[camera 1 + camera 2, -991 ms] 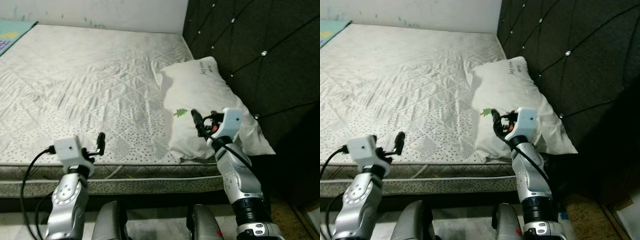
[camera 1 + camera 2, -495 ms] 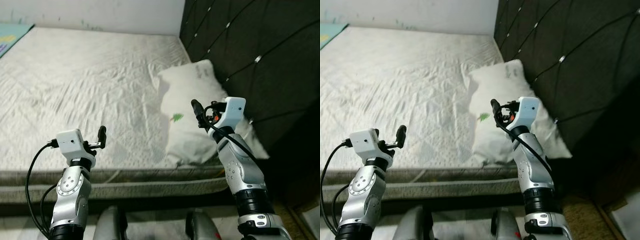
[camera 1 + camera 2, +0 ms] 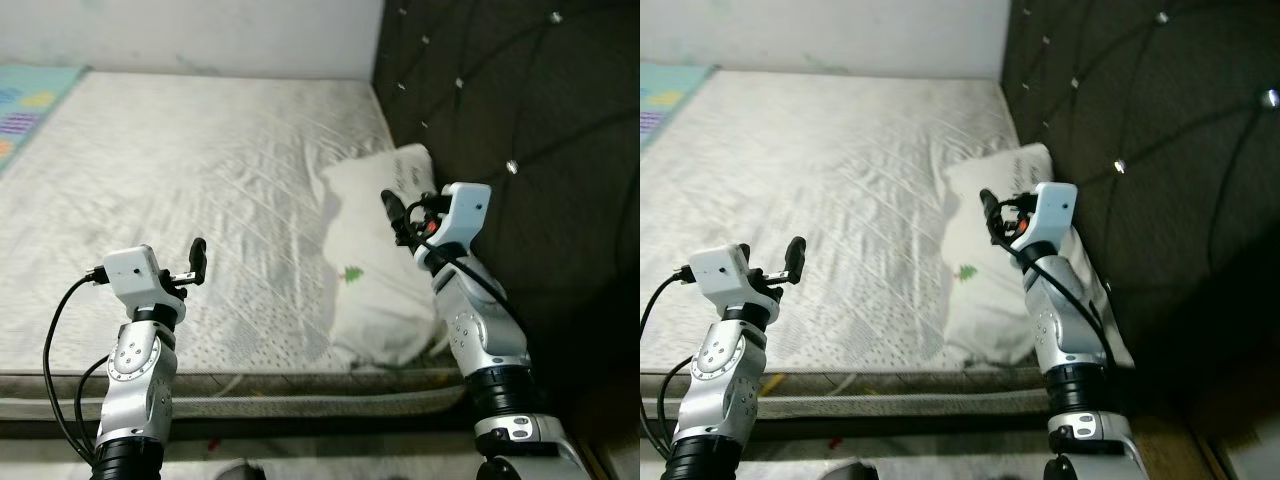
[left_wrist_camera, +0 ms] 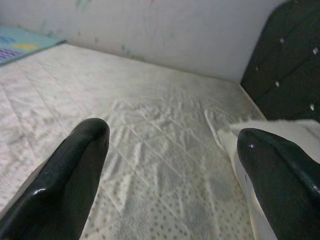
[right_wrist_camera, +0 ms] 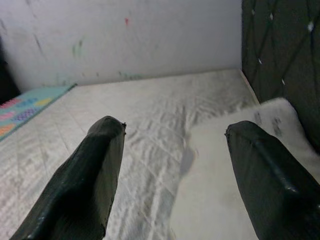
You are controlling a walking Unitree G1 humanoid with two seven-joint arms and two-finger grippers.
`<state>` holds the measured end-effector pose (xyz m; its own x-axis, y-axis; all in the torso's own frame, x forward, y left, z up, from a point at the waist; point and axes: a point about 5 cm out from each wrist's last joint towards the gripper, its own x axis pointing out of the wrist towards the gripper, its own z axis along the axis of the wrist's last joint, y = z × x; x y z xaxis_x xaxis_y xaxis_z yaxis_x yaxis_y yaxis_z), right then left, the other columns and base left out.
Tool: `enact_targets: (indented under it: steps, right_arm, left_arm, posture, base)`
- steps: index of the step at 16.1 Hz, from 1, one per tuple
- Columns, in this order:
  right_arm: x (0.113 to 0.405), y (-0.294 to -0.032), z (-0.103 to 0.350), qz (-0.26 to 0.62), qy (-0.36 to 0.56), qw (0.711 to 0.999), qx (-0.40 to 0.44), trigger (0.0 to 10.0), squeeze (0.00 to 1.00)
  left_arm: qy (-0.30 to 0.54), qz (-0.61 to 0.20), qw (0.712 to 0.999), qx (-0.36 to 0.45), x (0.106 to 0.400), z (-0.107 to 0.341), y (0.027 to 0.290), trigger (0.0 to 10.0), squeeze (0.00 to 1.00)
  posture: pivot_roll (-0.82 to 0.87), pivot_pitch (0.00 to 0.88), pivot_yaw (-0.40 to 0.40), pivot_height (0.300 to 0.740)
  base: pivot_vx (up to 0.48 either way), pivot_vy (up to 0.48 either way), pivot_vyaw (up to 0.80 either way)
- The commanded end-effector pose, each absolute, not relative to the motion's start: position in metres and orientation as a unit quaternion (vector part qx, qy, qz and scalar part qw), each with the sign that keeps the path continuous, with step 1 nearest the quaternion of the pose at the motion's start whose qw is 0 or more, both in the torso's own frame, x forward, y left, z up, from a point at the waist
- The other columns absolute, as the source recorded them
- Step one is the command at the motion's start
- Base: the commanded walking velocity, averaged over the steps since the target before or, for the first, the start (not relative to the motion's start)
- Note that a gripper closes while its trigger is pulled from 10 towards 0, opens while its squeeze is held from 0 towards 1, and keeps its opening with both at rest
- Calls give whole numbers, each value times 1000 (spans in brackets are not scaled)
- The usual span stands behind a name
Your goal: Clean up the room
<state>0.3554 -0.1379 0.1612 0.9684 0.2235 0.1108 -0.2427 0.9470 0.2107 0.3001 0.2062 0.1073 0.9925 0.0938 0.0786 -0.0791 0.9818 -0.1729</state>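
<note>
Quilted mattress (image 3: 200, 190) is lying bare, a white pillow (image 3: 385, 270) resting against the dark tufted headboard (image 3: 510, 110). Left hand (image 4: 170, 165) is hovering spread, empty, over the mattress; right hand (image 5: 175, 175) is gaping over the pillow, probably readying a grasp.

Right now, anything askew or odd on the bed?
The white pillow lies slanted beside the dark tufted headboard, its near corner hanging past the mattress edge. The mattress cover is wrinkled next to it. Both the left end effector and the right end effector are open, holding nothing.
</note>
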Motion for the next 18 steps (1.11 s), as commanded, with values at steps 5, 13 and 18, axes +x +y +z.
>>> enact_targets:
  steps: [5, 13, 18]
  right_arm:
    - [358, -139, 155, 105, -35, 987, 119, 10000, 0]
    - [361, -136, 154, 100, -46, 986, 128, 10000, 0]
    - [360, -126, 150, 114, -33, 987, 109, 10000, 0]
  left_arm:
    - [-54, 52, 994, -82, 302, 111, 210, 10000, 0]
    - [-45, 46, 994, -83, 298, 110, 212, 10000, 0]
    - [-39, 57, 994, -84, 292, 109, 218, 10000, 0]
  posture:
    - [-97, 0, -6, 740]
    - [-79, 0, 14, 740]
    - [-73, 0, 11, 740]
  base:
    - [0, 0, 0]
    - [0, 0, 0]
    - [0, 0, 0]
